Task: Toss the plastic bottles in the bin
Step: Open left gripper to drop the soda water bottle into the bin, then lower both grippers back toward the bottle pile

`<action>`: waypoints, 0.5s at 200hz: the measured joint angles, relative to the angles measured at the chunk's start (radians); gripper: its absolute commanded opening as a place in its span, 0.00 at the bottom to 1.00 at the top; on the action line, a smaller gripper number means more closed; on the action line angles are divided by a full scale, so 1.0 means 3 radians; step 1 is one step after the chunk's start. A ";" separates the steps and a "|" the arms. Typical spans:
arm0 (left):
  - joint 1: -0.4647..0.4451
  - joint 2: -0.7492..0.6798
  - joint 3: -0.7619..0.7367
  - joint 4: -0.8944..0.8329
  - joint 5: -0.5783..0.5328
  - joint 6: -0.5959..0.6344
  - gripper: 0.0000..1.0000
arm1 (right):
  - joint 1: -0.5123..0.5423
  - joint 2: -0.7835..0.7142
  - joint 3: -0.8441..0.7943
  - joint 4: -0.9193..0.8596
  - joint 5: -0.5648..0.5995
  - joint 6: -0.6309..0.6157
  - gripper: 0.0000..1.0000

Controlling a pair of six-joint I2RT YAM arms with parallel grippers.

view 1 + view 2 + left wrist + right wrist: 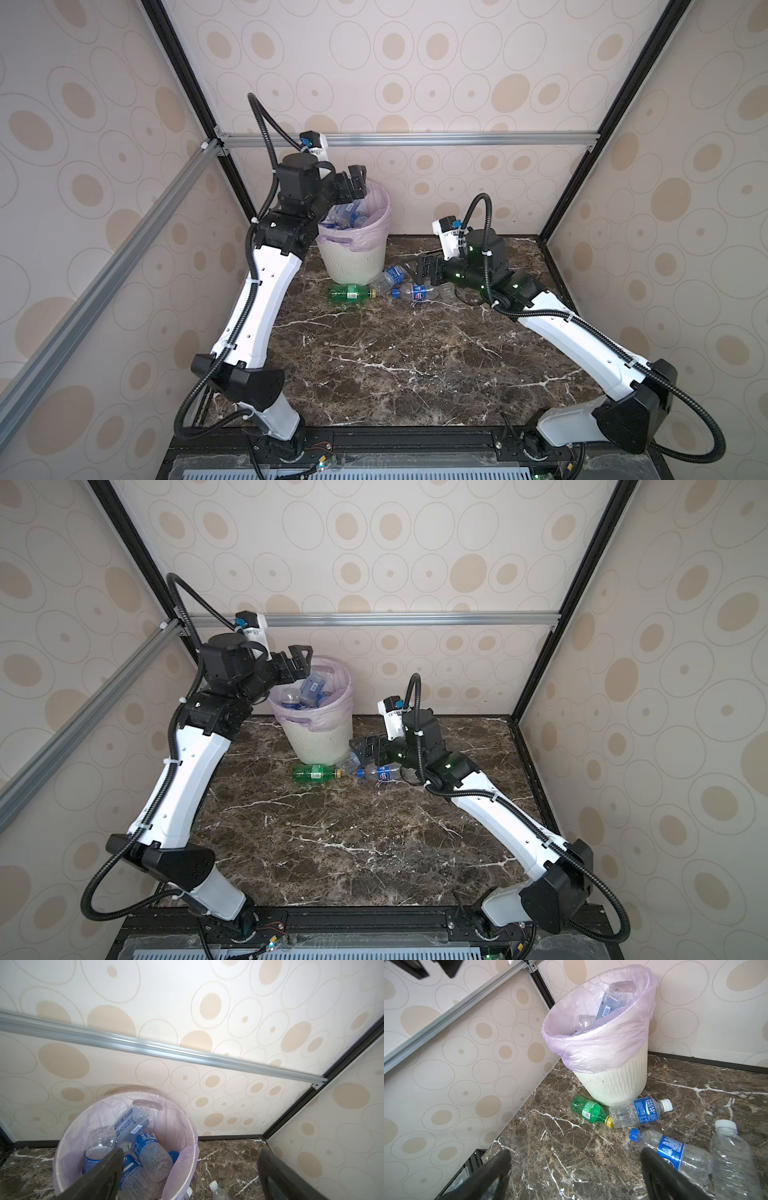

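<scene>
Beneath the left gripper [358, 183], whose jaws stand spread wide with nothing between them, the bin [353, 262] stands with its pink bag [591, 1051] folded over the rim. Several clear plastic bottles [145, 1147] lie piled inside it. Their blue labels carry Chinese characters, and one pale label shows a barcode.

The right gripper [422, 269] hangs well above the marble table [395, 353], its jaws likewise apart and empty. Just ahead of its fingertips lies a blue-capped bottle [670, 1151] whose blue label bears a round emblem, the writing too small to read. A bare white-capped bottle [733, 1159] lies alongside it. Farther ahead, at the bin's foot, the Pocari bottle [641, 1112] reads "POCARI SWEAT" in white on blue. Its base meets the yellow cap of a green bottle [589, 1110] with a barcoded green label.
</scene>
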 measured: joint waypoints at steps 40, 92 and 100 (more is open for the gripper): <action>-0.0017 -0.0151 -0.0426 0.0116 0.0058 -0.0031 0.99 | 0.0000 -0.0069 -0.0103 -0.0005 0.0018 0.0066 1.00; -0.0020 -0.0369 -0.1225 0.0085 0.0126 -0.0090 0.99 | 0.0000 -0.0089 -0.0169 -0.0062 0.0104 0.0084 1.00; -0.0020 -0.0443 -0.1344 0.0085 0.0137 -0.0103 0.99 | 0.0000 -0.0089 -0.0188 -0.0080 0.0121 0.0092 1.00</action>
